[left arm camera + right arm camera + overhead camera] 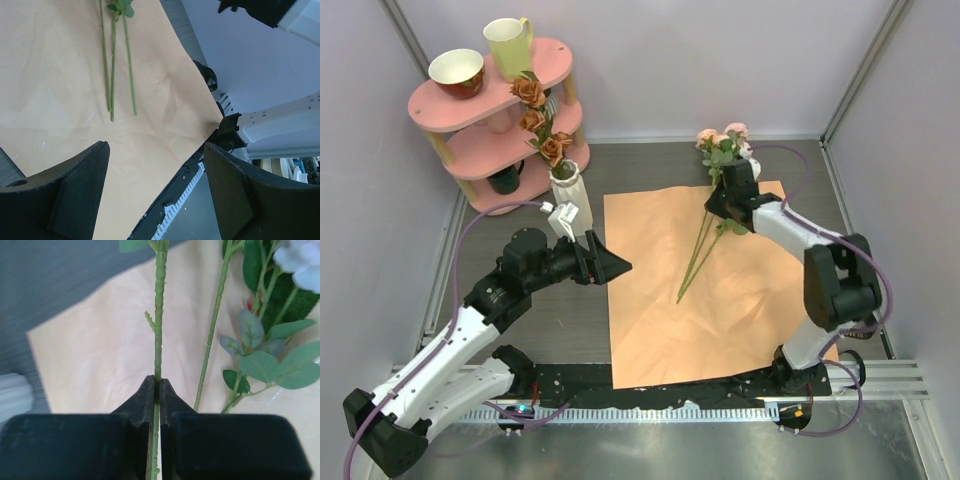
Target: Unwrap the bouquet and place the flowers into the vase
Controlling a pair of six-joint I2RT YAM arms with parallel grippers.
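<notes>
Flowers [720,146] partly under right end effector [159,388]

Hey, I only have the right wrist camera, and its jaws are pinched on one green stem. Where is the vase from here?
Observer: The vase stands just off the far left corner of the paper, next to a pink shelf.
Operator: Anything in it yet?
Observer: Yes, rust roses already stand in it.
Operator: Is the left arm anywhere near my stem?
Observer: No. The left gripper hangs open and empty over the paper's left edge, on the near side of the vase.
</notes>
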